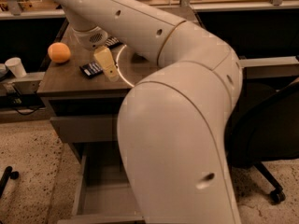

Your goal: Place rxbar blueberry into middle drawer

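The rxbar blueberry (91, 69), a small flat bar in a dark blue wrapper, lies on the wooden top of the drawer unit (65, 80). My gripper (107, 63) hangs over the top just right of the bar, close to it, and holds nothing that I can see. The middle drawer (100, 197) stands pulled open at the bottom of the view, a grey tray with a bare floor. My big white arm (177, 125) covers its right part.
An orange (59, 52) sits on the top, left of the bar. A dark object (112, 42) lies behind the gripper. The closed drawer front (84, 128) is above the open drawer. A white cup (16, 67) stands far left. An office chair (273, 125) is at the right.
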Controlling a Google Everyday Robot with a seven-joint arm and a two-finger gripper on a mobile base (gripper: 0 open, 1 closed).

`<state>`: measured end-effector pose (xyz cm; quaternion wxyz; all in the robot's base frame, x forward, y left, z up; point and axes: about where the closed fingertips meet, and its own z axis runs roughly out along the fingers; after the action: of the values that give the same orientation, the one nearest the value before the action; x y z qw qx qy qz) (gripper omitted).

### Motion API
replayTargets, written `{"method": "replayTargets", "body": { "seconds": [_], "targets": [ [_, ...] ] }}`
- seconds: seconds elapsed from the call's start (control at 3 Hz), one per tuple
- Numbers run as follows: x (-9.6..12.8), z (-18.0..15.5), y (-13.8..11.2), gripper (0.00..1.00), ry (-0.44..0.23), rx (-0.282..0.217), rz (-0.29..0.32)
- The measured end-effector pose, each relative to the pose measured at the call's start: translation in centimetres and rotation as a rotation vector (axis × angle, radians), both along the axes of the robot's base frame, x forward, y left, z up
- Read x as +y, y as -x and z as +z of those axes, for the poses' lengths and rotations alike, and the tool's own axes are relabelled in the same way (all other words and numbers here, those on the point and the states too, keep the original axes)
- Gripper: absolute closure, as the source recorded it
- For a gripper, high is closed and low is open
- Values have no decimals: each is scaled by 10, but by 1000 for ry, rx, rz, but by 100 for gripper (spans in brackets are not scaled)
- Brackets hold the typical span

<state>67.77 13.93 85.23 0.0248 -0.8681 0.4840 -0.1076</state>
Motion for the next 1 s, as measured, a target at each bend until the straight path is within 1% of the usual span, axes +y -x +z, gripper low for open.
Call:
{"method": "replayTargets", "body": {
  "seconds": [0.33, 0.67, 1.0],
  "targets": [
    [2, -17, -17, 0, -43, 38, -19],
    [8, -30, -24, 15, -78, 79, -1],
    [11, -36, -27, 38, -97, 103, 7]
  ]
}}
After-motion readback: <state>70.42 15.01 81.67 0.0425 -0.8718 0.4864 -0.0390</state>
